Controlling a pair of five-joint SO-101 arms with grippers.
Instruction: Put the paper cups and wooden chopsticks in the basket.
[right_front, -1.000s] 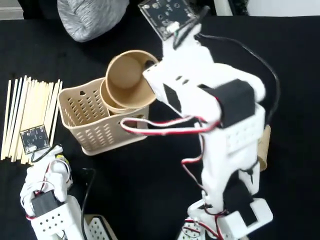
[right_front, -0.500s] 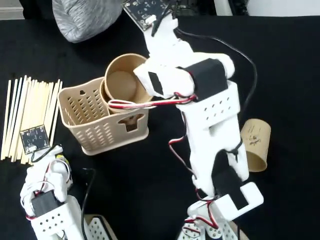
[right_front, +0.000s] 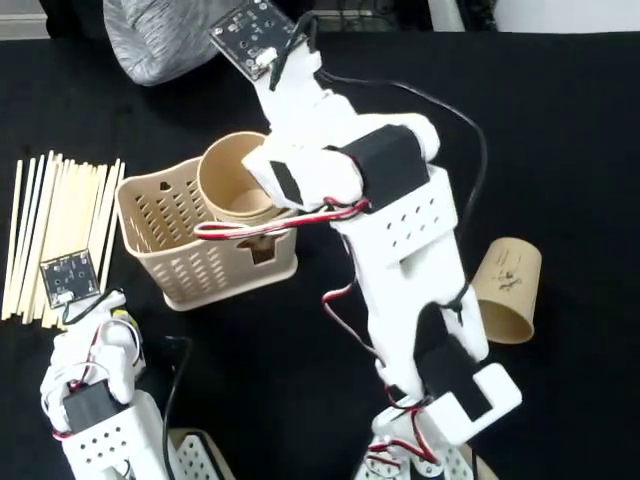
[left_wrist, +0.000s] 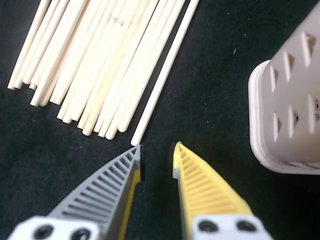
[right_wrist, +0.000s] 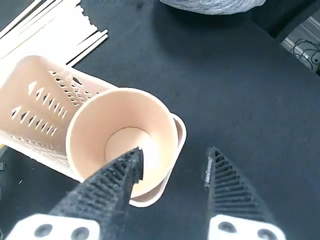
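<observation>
Watching brown paper cup (right_front: 232, 180) drop from tilted overhead into beige slotted plastic basket (right_front: 190, 262), centre-left | right gripper (right_wrist: 174, 151) spread wide, empty: I judge it released | second paper cup (right_front: 508, 290) lies lower right | pale wooden chopsticks (right_front: 60, 215) far left | left gripper (left_wrist: 157, 147) slightly parted, empty

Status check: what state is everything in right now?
Basket: upright, cups inside.
Top cup: mouth up, nested in the lower cup.
Loose cup: on its side, outside the basket.
Chopsticks: bunched flat on the table.
Left hand: open, empty, near chopstick ends.
Right hand: open, straddling top cup's rim.
</observation>
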